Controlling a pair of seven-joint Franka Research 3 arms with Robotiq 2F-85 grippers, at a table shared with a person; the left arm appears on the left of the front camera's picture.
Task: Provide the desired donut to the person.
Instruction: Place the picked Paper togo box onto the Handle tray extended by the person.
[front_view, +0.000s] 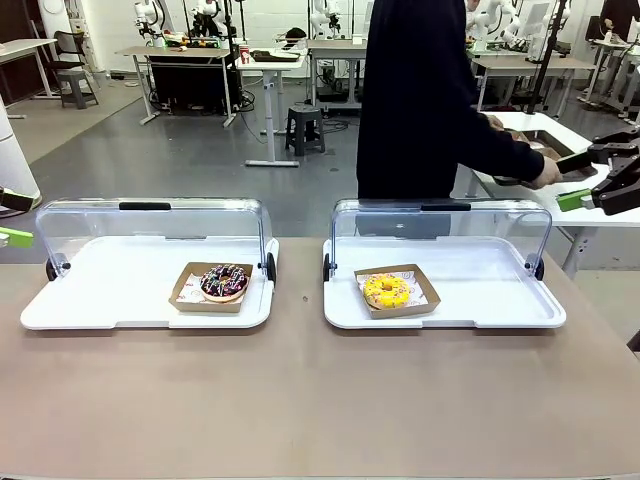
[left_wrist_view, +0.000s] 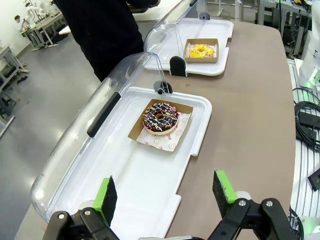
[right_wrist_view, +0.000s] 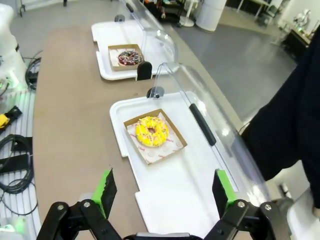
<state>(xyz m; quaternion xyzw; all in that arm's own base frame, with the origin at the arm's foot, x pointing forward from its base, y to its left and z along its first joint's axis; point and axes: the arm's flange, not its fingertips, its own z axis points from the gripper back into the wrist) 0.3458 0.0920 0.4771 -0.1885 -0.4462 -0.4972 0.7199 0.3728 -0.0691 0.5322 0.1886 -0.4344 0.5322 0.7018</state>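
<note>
1. A brown table (front_view: 300, 400) carries two white trays side by side, each with a clear hinged lid swung up and back toward the far edge
2. On the left tray (front_view: 100, 290) a chocolate donut (front_view: 224, 282) with coloured sprinkles sits in a shallow brown paper dish (front_view: 190, 298), near that tray's right end
3. On the right tray (front_view: 490, 290) a yellow donut (front_view: 386, 290) with sprinkles sits in its own brown paper dish (front_view: 420, 298), toward that tray's left end
4. The person (front_view: 420, 100), in a dark long-sleeved top, stands beyond the far edge behind the right tray, turned to the side, with one hand (front_view: 545, 175) reaching over a white side table (front_view: 600, 215)
5. The left hand (left_wrist_view: 162, 197) hovers above the near end of the left tray, its green-padded fingers (left_wrist_view: 106, 197) spread wide with nothing between them; the chocolate donut lies ahead of it, well apart
6. The right hand (right_wrist_view: 162, 192) hangs over the near end of the right tray, fingers (right_wrist_view: 105, 190) likewise spread wide and empty; the yellow donut lies ahead of it, untouched
7. In the front view the left hand's green tips show at the picture's left edge and the right hand's at the right edge, both off to the sides of the trays
</note>
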